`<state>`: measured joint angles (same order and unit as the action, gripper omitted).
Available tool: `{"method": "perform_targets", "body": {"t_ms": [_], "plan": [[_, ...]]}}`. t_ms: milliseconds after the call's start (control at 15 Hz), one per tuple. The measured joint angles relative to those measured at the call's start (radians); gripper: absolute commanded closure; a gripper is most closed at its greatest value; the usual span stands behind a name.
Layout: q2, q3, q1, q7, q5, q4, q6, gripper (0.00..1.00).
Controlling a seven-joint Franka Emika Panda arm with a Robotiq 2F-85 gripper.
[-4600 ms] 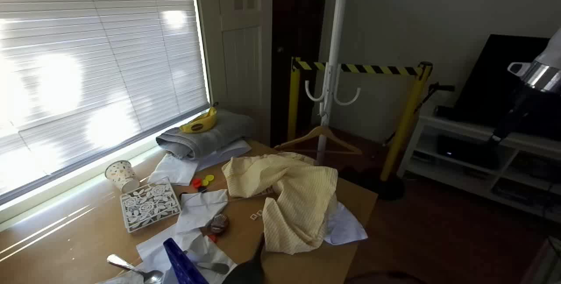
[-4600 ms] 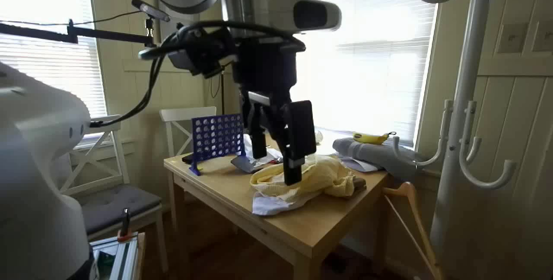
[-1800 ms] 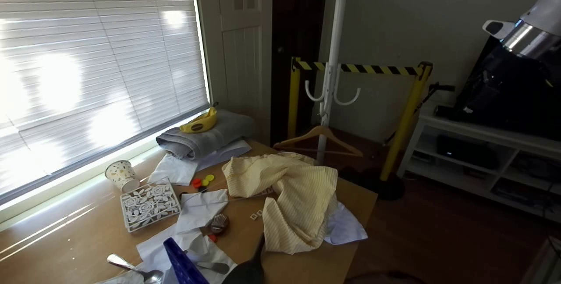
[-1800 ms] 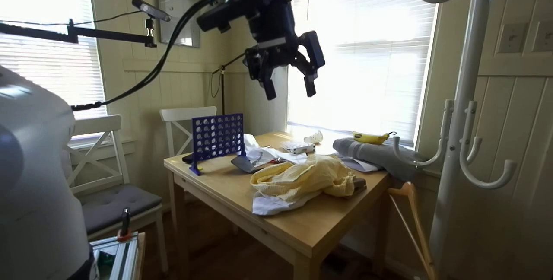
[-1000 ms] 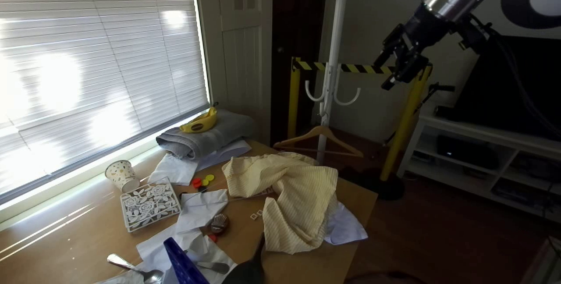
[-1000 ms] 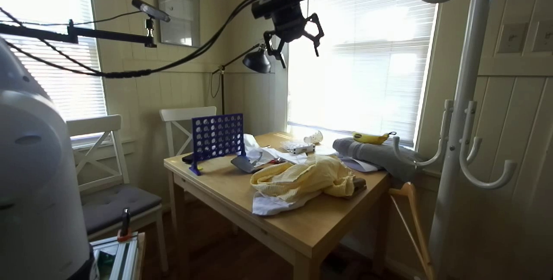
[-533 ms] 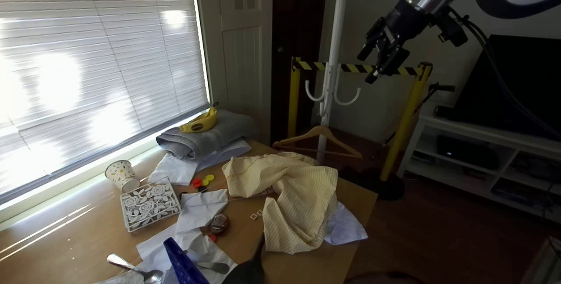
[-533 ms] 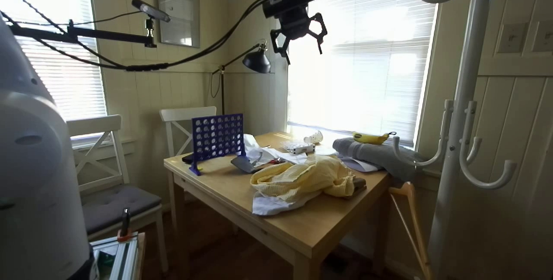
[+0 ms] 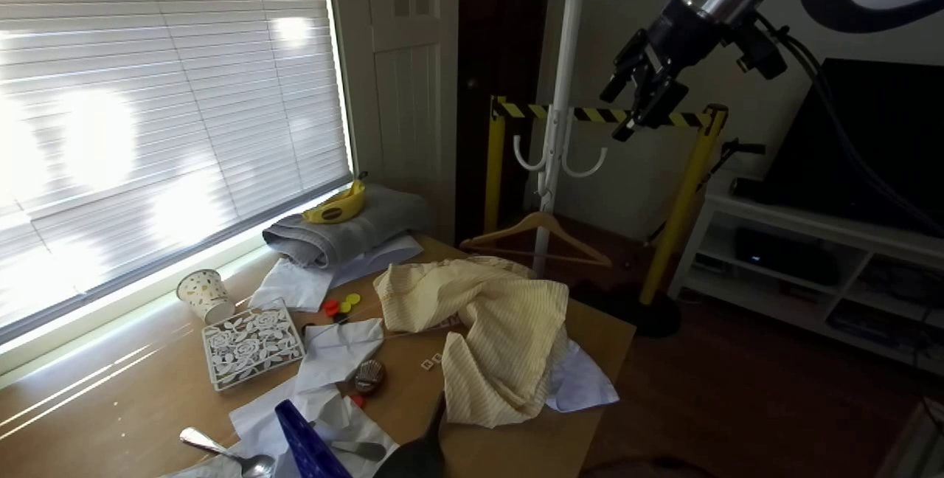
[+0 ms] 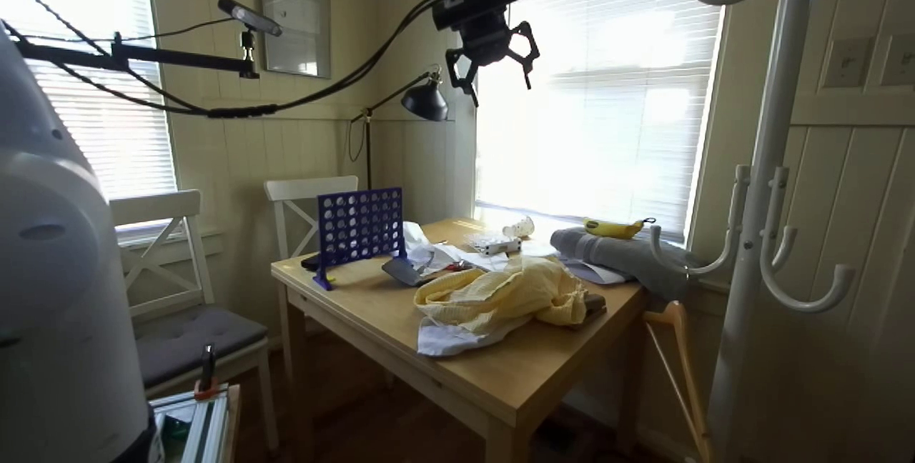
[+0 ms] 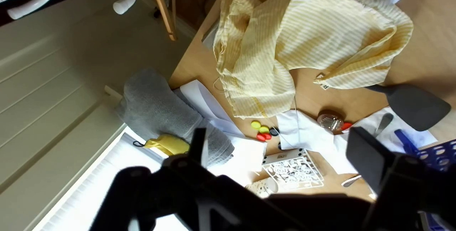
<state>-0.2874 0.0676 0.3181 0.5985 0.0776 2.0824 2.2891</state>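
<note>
The spread hand [image 10: 502, 95] slants down toward the table [image 10: 529, 371]

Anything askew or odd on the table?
The cup by the window looks tipped onto its side instead of standing. The yellow cloth is a crumpled heap, unlike the folded towel. Some discs lie loose near it, not in the grid.

Daylight glares through blinds [image 9: 177, 94], bleached in patches and nearly washed out in the wrist view, and streaks the table [image 9: 155, 389] near its window-side edge; past the opposite edge, the floor [image 9: 708, 404] lies in shadow.
</note>
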Motion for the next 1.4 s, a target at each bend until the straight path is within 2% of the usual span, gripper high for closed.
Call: {"method": "perform_targets", "body": {"t_ms": [267,467,667,1000,1400], "plan": [[0.058,0.080,-0.002,-0.110,0.000,-0.066,0.003,0.00],[0.184,0.161,0.001,-0.203,0.015,-0.184,0.003,0.00],[0.339,0.215,0.003,-0.320,0.090,-0.326,-0.017,0.00],[0.585,0.213,0.031,-0.426,0.228,-0.552,-0.159,0.00],[0.830,0.182,0.115,-0.369,0.300,-0.805,-0.413,0.00]]}}
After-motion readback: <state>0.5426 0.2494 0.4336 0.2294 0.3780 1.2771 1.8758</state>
